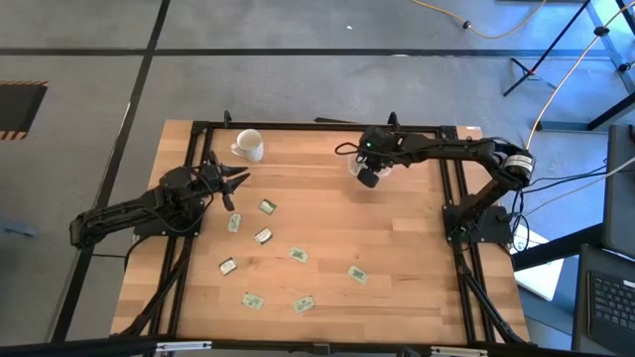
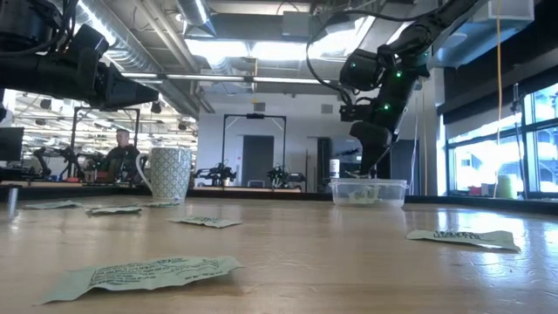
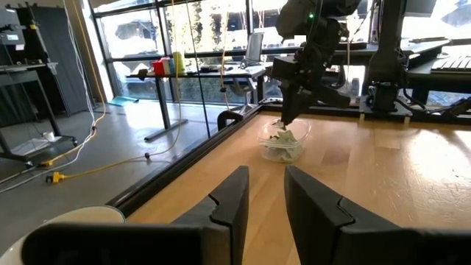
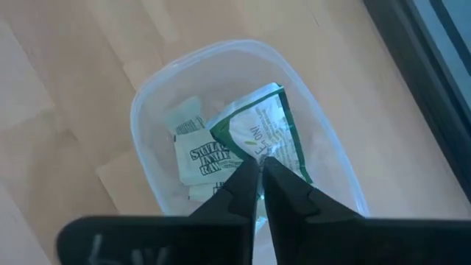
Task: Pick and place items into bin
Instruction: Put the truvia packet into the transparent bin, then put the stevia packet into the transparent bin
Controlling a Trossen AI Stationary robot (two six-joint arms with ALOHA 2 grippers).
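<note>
Robotics lab: other arm rigs [image 2: 283, 174], desks [image 3: 206, 73], ceiling ducts [image 2: 148, 61].

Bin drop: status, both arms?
Right pincer over the bin, fingertips pinching a packet edge, not yet dropped. Left pincer open, empty, waiting near the mug. Eight packets remain on the table; nothing blocking.

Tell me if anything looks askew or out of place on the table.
Nothing is spilled or damaged. One packet stands tilted in the bin, pinched by the right hand, and eight packets lie scattered at odd angles.
</note>
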